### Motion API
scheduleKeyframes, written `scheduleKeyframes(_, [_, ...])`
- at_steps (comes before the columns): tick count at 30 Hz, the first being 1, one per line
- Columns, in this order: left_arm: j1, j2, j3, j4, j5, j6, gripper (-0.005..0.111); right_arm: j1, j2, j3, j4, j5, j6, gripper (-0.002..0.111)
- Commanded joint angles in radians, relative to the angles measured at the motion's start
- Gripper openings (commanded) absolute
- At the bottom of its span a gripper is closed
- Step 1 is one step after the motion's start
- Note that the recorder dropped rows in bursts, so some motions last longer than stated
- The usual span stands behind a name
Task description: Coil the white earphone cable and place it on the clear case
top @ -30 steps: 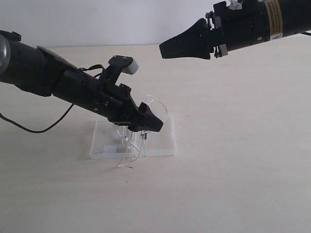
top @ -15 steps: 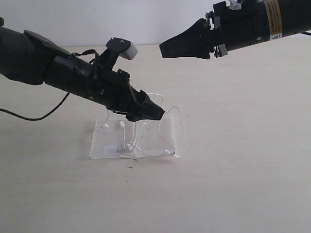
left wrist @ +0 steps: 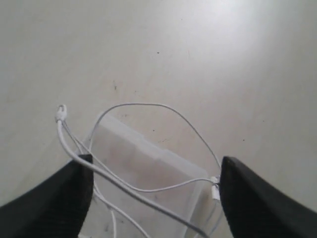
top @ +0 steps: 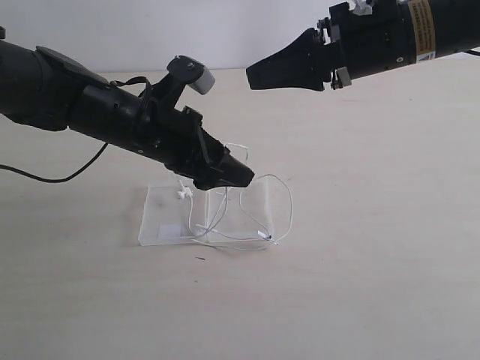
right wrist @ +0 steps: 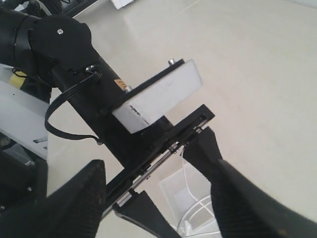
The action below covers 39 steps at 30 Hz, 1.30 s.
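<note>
Left gripper [top: 240,178] splayed wide; thin white earphone cable [left wrist: 138,104] loops, perhaps snagged, over clear case [top: 161,214].

Clear case [top: 159,210] of scuffed translucent plastic, white earphone cable [left wrist: 143,104] smooth — table [top: 360,262] matt, pale.

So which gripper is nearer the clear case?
Left. The left gripper is open just above the clear case, with the white earphone cable crossing between its jaws. The right gripper, also open, hangs well above and apart from it.
</note>
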Motion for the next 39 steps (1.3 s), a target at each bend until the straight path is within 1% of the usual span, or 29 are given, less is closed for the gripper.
scheduleKeyframes(1, [-0.002, -0.009, -0.003, -0.004, -0.044, 0.012, 0.069, -0.001, 0.000, 0.020, 0.008, -0.005, 0.055, 0.059])
scheduleKeyframes(2, [-0.002, -0.009, -0.003, -0.004, -0.039, 0.025, 0.070, -0.001, 0.000, 0.020, 0.008, -0.001, 0.051, 0.059])
scheduleKeyframes(6, [-0.002, -0.009, -0.003, -0.040, -0.033, 0.085, 0.082, -0.001, 0.000, 0.020, 0.008, 0.023, 0.052, 0.059])
scheduleKeyframes(7, [-0.002, -0.009, -0.003, -0.042, -0.033, 0.090, 0.084, -0.001, 0.000, 0.020, 0.008, 0.023, 0.052, 0.059])
scheduleKeyframes(11, [-0.002, -0.009, -0.003, -0.046, -0.011, 0.081, 0.084, -0.001, 0.000, 0.020, 0.008, 0.026, 0.052, 0.059])
scheduleKeyframes(13, [-0.002, -0.009, -0.003, -0.071, 0.001, 0.104, 0.084, -0.001, 0.000, 0.020, 0.008, 0.033, 0.052, 0.059])
scheduleKeyframes(17, [-0.002, -0.009, -0.003, -0.156, 0.005, 0.291, 0.084, -0.001, 0.000, 0.020, 0.008, 0.041, 0.092, 0.059])
scheduleKeyframes(20, [-0.002, -0.009, -0.003, -0.173, 0.062, 0.400, 0.084, -0.001, 0.000, 0.020, 0.008, 0.041, 0.092, 0.059])
scheduleKeyframes(27, [-0.002, -0.009, -0.003, -0.143, 0.168, 0.482, 0.084, -0.001, 0.000, 0.020, 0.008, 0.041, 0.092, 0.059])
scheduleKeyframes(28, [-0.002, -0.009, -0.003, -0.136, 0.157, 0.504, 0.084, -0.001, 0.000, 0.020, 0.008, 0.041, 0.092, 0.059])
scheduleKeyframes(31, [0.004, -0.009, -0.003, -0.070, 0.088, 0.491, 0.084, -0.001, 0.000, 0.020, 0.008, 0.041, 0.096, 0.059])
scheduleKeyframes(36, [0.009, -0.029, -0.003, -0.151, 0.125, 0.468, 0.083, -0.001, 0.000, 0.020, 0.008, 0.044, 0.098, 0.059])
scheduleKeyframes(38, [0.022, -0.058, -0.003, -0.167, 0.130, 0.464, 0.083, -0.001, 0.000, 0.020, 0.008, 0.076, 0.098, 0.059])
scheduleKeyframes(39, [0.039, -0.080, -0.003, -0.168, 0.146, 0.445, 0.083, -0.001, 0.000, 0.020, 0.008, 0.109, 0.099, 0.059])
